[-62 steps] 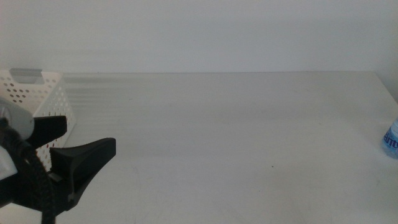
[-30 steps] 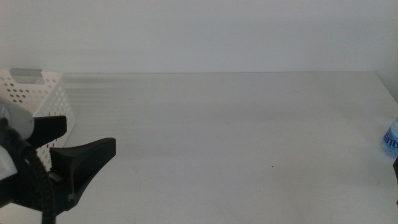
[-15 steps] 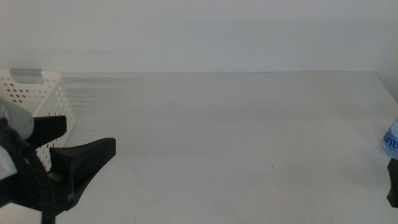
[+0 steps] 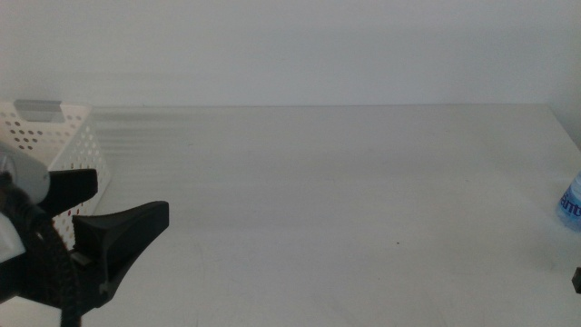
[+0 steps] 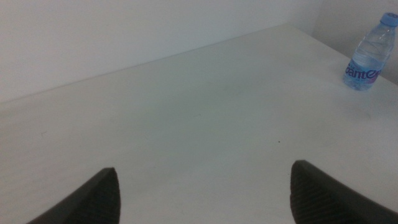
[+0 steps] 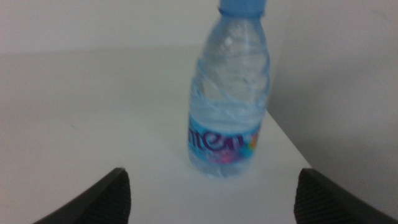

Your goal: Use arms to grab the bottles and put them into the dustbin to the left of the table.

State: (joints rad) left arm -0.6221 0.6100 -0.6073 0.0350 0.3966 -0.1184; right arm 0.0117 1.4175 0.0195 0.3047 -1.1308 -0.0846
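A small clear water bottle (image 4: 570, 203) with a blue cap stands upright at the table's (image 4: 318, 182) right edge. It also shows far off in the left wrist view as the bottle (image 5: 367, 53). The right wrist view has the bottle (image 6: 230, 99) close ahead, centred between the spread jaws of my right gripper (image 6: 212, 173), which is open and not touching it. In the middle view only a dark tip of the right gripper (image 4: 576, 280) shows, just below the bottle. My left gripper (image 4: 132, 198) hangs open and empty at the lower left, beside the white perforated dustbin (image 4: 54, 136); its wrist view shows the left gripper (image 5: 205, 167) holding nothing.
The table's right edge meets a wall right behind the water bottle. A pale wall runs along the table's far side. The dustbin sits against the table's left end, partly behind the left arm.
The right gripper's dark tip, larger at the right edge half a second ago, has sunk lower and mostly left the middle view. The left arm and the bottle have not moved.
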